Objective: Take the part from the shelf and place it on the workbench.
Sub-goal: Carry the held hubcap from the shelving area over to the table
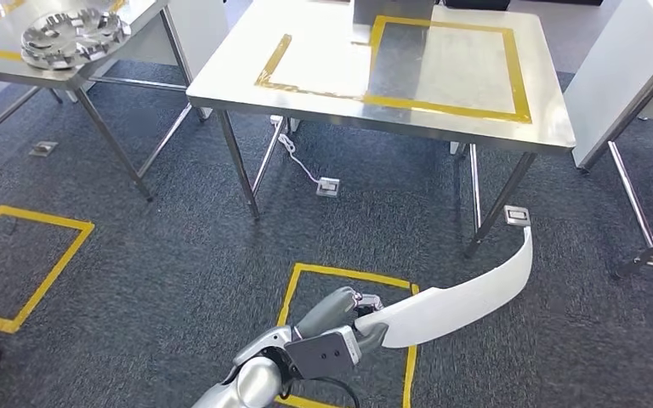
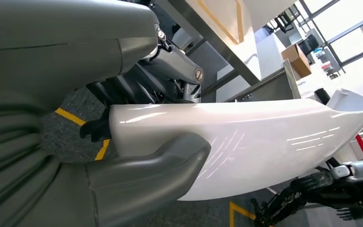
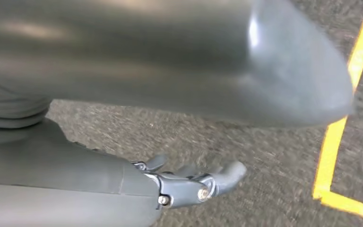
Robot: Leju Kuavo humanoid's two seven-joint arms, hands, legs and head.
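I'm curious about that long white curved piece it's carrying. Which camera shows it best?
The head view: the whole white part shows, held by the left hand. The left wrist view shows it close up, cropped. The right wrist view shows carpet.

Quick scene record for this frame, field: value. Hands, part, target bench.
left hand: grips one end of the long curved white plastic part
part state: carried in the air above the grey carpet floor, far end pointing toward the workbench
right hand: holds nothing, fingers loosely apart, above the carpet
workbench: steel table with yellow tape rectangle, part not yet on it
other: round metal parts on neighbouring table
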